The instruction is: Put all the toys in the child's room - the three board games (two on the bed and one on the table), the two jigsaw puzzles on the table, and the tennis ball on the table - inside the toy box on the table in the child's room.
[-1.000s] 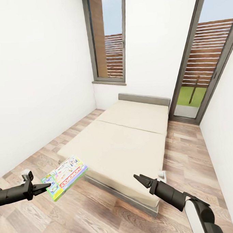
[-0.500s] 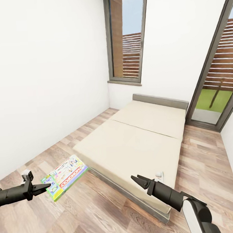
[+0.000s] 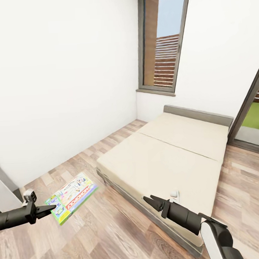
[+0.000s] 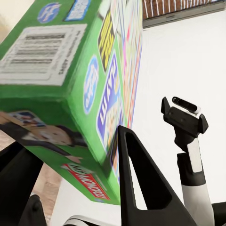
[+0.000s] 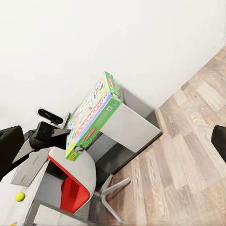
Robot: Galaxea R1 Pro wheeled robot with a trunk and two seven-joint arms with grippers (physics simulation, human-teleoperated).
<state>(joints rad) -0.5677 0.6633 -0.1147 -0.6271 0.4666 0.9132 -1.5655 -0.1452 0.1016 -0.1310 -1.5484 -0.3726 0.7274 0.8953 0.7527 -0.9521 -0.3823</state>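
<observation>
- Currently the Monopoly board game [image 3: 72, 197] sits at the lower left of the head view, held flat above the wood-plank floor [image 3: 112, 236] by the left tool [image 3: 50, 208], which is clamped on the box's near edge.
- Up close in the left wrist view, a dark finger [image 4: 141, 183] presses against the green side of the box [image 4: 70, 80].
- From the right wrist view the same box [image 5: 92, 115] shows at centre, tilted, with the left arm's tool [image 5: 59, 134] gripping its lower end.
- Lower right in the head view, the right tool [image 3: 147, 199] holds nothing, its jaws wide open over the bed's near edge.
- Beyond it, the bed [image 3: 172, 157] fills the centre right, cream mattress bare, grey headboard [image 3: 199, 115] against the far wall.
- At the lower left of the right wrist view a tennis ball [image 5: 19, 196] lies on the desk [image 5: 23, 176], beside a red-and-grey chair [image 5: 77, 188].
</observation>
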